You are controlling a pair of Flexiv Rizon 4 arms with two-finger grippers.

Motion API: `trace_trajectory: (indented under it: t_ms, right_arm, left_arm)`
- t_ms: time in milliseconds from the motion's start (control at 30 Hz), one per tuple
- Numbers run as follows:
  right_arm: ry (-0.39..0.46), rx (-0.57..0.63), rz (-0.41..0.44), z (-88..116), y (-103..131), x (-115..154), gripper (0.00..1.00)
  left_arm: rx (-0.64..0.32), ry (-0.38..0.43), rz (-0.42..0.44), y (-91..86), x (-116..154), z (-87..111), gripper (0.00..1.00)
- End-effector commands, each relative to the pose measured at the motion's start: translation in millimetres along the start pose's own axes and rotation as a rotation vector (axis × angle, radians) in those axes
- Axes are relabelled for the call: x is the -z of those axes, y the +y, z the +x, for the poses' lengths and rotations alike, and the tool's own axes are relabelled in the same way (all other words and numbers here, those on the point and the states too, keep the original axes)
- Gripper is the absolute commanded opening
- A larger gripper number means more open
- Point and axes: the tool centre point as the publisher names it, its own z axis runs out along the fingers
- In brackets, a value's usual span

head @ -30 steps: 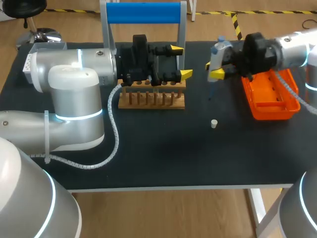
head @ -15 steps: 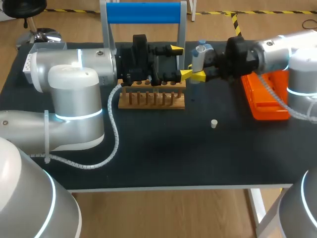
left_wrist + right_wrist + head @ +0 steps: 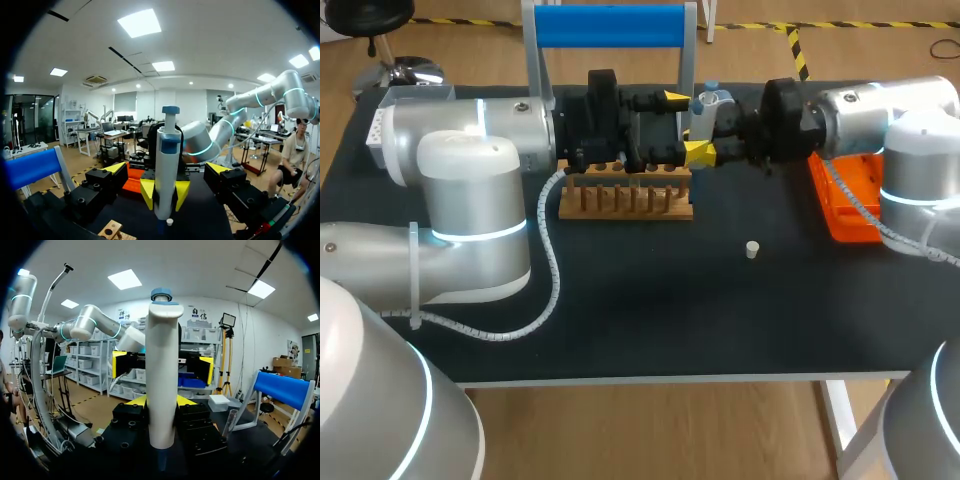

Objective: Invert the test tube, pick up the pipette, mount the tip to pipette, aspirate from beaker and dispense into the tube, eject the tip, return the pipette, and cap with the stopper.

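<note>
R gripper (image 3: 160, 401) moved left, clamping pipette (image 3: 162, 370), just ahead of open L gripper (image 3: 166, 168)

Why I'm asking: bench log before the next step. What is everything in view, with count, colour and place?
pipette: 1, white and blue, in the right gripper, between the left gripper's open fingers, touching neither finger
rack: 1, wooden, mid-table by the left gripper
stopper: 1, white, on bare table right of the rack
tray: 1, orange, right side, partly under the right arm
stand: 1, blue bar on grey posts, behind the rack
box: 1, white, far left corner, mostly hidden
table: 1, black
left gripper: 1, open
right gripper: 1, shut on the pipette
</note>
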Motion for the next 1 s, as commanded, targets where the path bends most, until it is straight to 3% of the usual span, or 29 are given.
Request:
trace_trajectory:
  t_ms: [33, 333, 433, 467, 500, 533, 700, 767, 800, 833, 867, 1000]
  right_arm:
    - [-0.002, 0.002, -0.005, -1.4, -0.2, -6.9, 0.0]
    - [-0.018, -0.001, -0.012, -3.4, -0.3, -10.4, 0.0]
    - [-0.027, -0.003, -0.013, -4.0, -0.9, -10.3, 0.0]
    - [-0.028, -0.003, -0.013, -4.3, -0.9, -10.2, 0.0]
    - [-0.029, -0.003, -0.014, -4.6, -0.9, -10.2, 0.0]
    - [-0.03, -0.004, -0.014, -5.1, -0.9, -10.4, 0.0]
    - [-0.032, -0.004, -0.017, -6.4, -0.2, -11.8, 0.0]
    - [-0.032, -0.003, -0.018, -6.5, -0.2, -11.9, 0.0]
    - [-0.032, -0.002, -0.017, -6.5, -0.2, -12.0, 0.0]
    - [-0.032, -0.002, -0.017, -6.6, -0.2, -12.1, 0.0]
    - [-0.031, -0.003, -0.017, -6.6, -0.2, -12.1, 0.0]
    - [-0.028, -0.003, -0.014, -6.8, -0.4, -12.3, 0.0]
  left_arm:
    - [-0.001, -0.005, 0.001, 0.7, -2.0, 0.9, 1.0]
    - [-0.001, -0.005, 0.001, 0.7, -2.0, 0.9, 0.98]
    - [-0.001, -0.005, 0.001, 0.7, -2.0, 0.9, 0.81]
    - [-0.001, -0.005, 0.001, 0.7, -2.0, 0.9, 0.72]
    - [-0.001, -0.005, 0.001, 0.7, -2.0, 0.9, 0.56]
    - [-0.001, -0.005, 0.001, 0.7, -2.0, 0.9, 0.49]
    - [-0.001, -0.005, 0.001, 0.7, -2.0, 0.9, 0.45]
    - [-0.001, -0.005, 0.001, 0.7, -2.0, 0.9, 0.24]
    - [-0.001, -0.005, 0.001, 0.7, -2.0, 0.9, 0.21]
    - [-0.001, -0.005, 0.001, 0.7, -2.0, 0.9, 0.07]
    - [-0.001, -0.005, 0.001, 0.7, -2.0, 0.9, 0.0]
    - [-0.001, -0.005, 0.001, 0.7, -2.0, 0.9, 0.0]
